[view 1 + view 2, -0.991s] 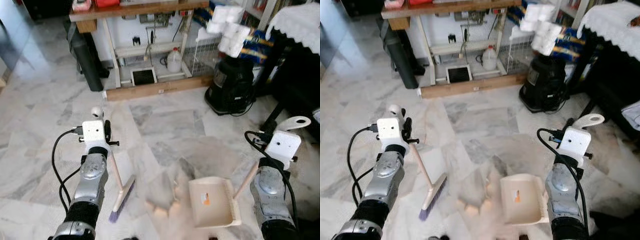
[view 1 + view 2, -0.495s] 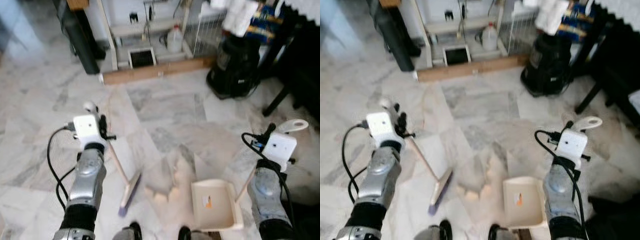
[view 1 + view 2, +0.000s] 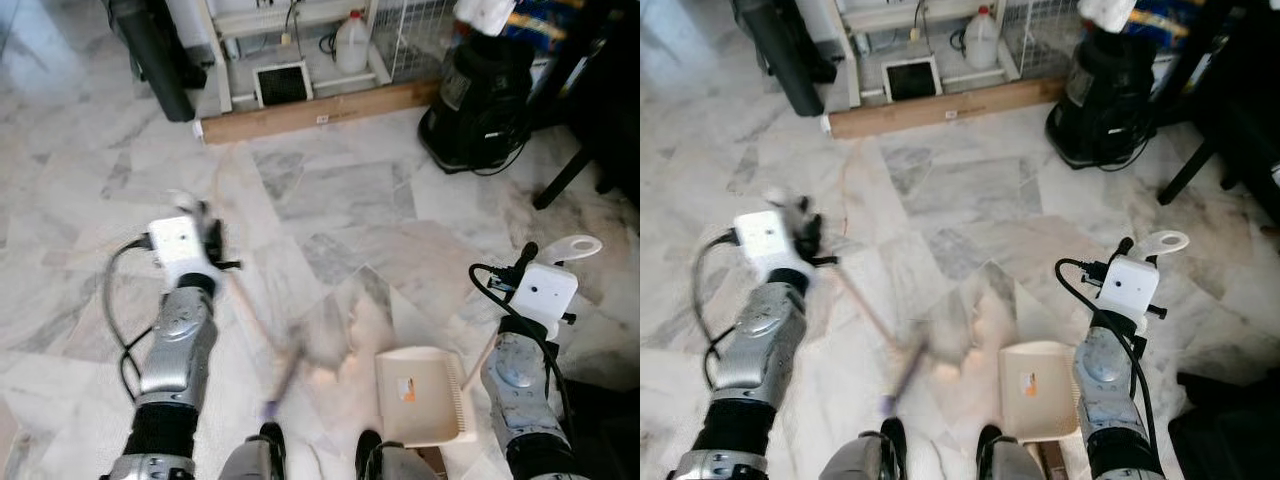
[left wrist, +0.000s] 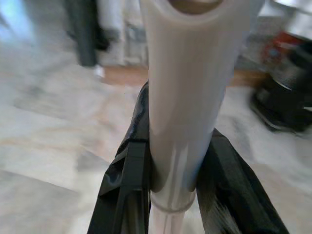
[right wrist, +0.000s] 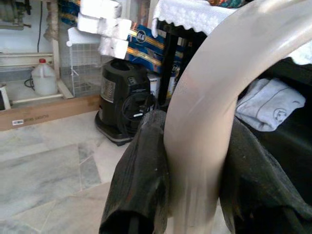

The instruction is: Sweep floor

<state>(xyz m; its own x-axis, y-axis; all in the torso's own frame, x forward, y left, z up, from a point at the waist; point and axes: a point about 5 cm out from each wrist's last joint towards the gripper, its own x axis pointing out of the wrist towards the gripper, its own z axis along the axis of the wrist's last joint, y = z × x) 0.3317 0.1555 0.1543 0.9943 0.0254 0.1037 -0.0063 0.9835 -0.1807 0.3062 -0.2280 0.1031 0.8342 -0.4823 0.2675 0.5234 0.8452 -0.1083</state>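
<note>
Broom [image 3: 262, 333] slants down across the marble floor [image 3: 340, 210], blurred in the head views; its bristle end [image 3: 280, 380] sits low by a pale debris pile [image 3: 335, 372], just left of the dustpan. Left gripper [image 4: 171, 192] is clamped on the broom handle: left wrist view shows both black fingers [image 4: 127, 185] pressed against the white tube, detail the head views are too smeared to give. Cream dustpan [image 3: 420, 395] lies flat on the floor, mouth toward the debris, near the robot's feet [image 3: 268, 455]. Right gripper [image 5: 192, 195] grips the dustpan's curved beige handle [image 5: 204, 112], fingers tight on each side; from the head the loop end [image 3: 575, 245] of that handle sticks up past the right wrist.

Right wrist view adds the background at floor level: black appliance [image 5: 124, 95], white jug [image 5: 44, 78] by a wire rack, folded grey cloth [image 5: 270, 105] under a lace-edged cover. Head views show a cardboard strip [image 3: 315, 108] along the shelving base and a black bag [image 3: 150, 50] far left.
</note>
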